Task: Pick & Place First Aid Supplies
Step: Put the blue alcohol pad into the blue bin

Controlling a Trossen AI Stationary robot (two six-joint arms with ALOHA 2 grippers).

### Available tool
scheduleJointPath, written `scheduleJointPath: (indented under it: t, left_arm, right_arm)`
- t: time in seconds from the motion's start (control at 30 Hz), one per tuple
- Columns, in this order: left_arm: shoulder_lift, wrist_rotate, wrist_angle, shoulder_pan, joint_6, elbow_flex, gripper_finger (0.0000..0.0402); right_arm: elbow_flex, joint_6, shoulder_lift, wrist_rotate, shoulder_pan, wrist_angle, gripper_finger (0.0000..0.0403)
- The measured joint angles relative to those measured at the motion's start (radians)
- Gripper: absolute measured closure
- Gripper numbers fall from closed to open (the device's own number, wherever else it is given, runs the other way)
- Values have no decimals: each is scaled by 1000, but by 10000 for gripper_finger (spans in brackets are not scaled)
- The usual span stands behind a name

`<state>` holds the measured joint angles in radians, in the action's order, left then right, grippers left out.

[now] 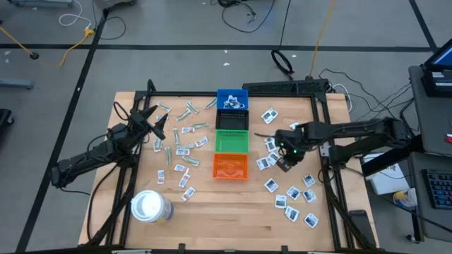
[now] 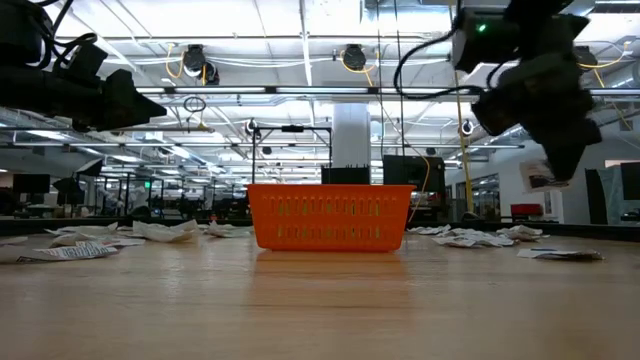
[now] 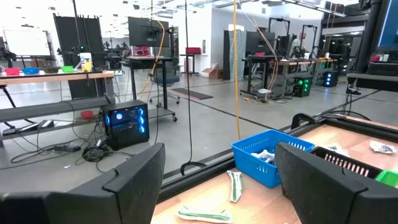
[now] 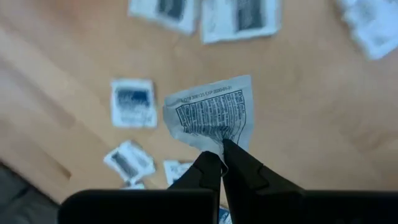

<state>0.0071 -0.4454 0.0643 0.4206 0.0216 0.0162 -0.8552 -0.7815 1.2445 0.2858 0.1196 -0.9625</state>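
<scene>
Now the right end effector [image 4: 222, 163] (clenched) pinches a white packet [image 4: 211, 116] above the table [image 4: 298, 118].

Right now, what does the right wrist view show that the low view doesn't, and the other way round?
Only the right wrist view looks down on the right gripper shut on a white packet, printed side visible, lifted above other packets on the wood. Only the low view shows the orange bin and the left arm raised at the picture's left. Both share the right gripper and scattered packets on the table.
</scene>
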Motion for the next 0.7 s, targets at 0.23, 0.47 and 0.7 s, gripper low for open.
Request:
scheduleJointPath:
  t: [0.23,0.47,0.7]
  left_arm:
    - [0,0,0,0,0,0,96]
    - [0,0,0,0,0,0,96]
    - [0,0,0,0,0,0,96]
  right_arm:
    - [-142,115,139,-84,148,-8,403]
    - [-393,270,350,-99,283,-28,403]
    - [-747,403,591,-99,371,-43,403]
